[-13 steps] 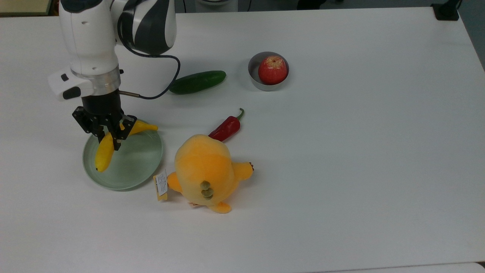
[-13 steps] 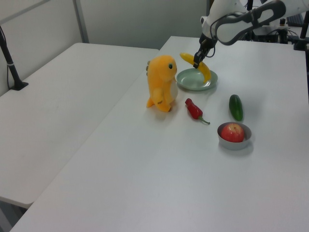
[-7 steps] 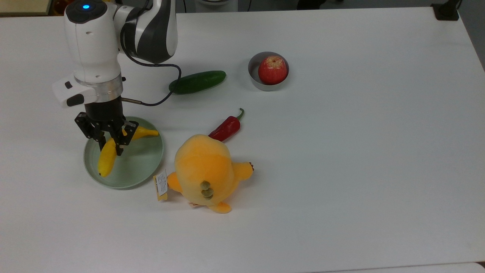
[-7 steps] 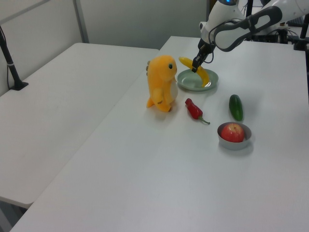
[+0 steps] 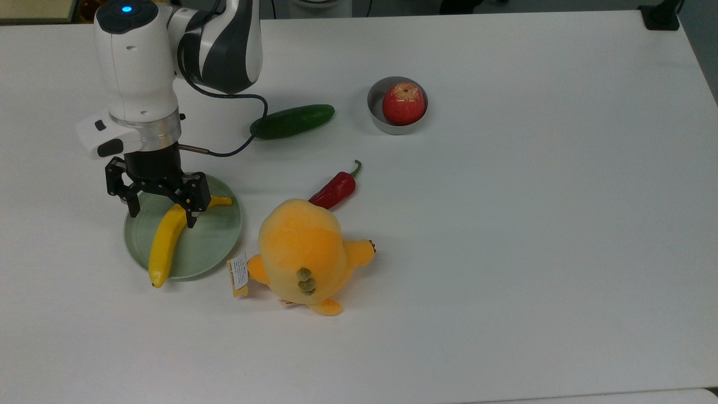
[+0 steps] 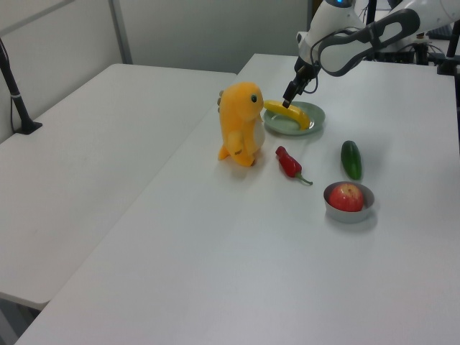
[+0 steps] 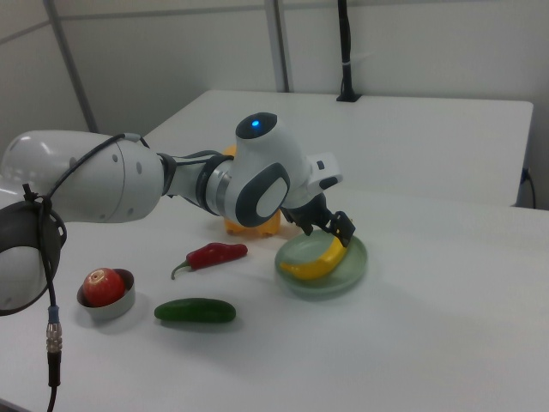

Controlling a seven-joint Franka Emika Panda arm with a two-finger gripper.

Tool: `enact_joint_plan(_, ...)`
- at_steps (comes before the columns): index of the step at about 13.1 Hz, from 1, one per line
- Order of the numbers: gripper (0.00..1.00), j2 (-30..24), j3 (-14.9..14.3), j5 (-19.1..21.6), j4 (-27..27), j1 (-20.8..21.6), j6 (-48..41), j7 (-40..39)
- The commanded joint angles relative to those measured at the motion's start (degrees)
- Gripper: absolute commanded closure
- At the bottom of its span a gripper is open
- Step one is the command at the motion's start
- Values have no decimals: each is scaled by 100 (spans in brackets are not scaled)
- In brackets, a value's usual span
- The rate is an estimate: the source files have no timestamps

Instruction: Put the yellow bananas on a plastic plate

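The yellow banana (image 5: 167,240) lies flat across the pale mint-green plastic plate (image 5: 224,238) at the top view's left, and its lower end sticks out a little over the rim. My gripper (image 5: 162,213) hangs just above the banana's upper half, open, with one finger on each side and nothing held. In the left view the banana (image 6: 288,114) rests on the plate (image 6: 316,116) under the gripper (image 6: 289,97). The right view shows the banana (image 7: 316,262) in the plate (image 7: 346,277), with the gripper (image 7: 328,227) just over its far end.
An orange-yellow plush toy (image 5: 305,255) stands right beside the plate. A red chili pepper (image 5: 335,189) lies behind the toy. Further back are a dark green cucumber (image 5: 291,121) and a small metal bowl (image 5: 377,112) holding a red apple (image 5: 403,103). The arm's cable (image 5: 235,140) hangs near the cucumber.
The gripper lowered the banana onto the plate and opened. The banana dropped out of the fingers and now lies flat, its lower end slid past the rim.
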Motion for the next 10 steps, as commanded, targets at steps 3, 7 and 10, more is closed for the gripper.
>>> enact_joint_plan(3,0,-653,-53,-21,-195,96,-260,2)
enact_joint_plan(7,0,-1392,-53,-161,-214,508,-1718,45)
enact_joint_plan(10,0,-1902,-53,-267,-275,895,-2650,379)
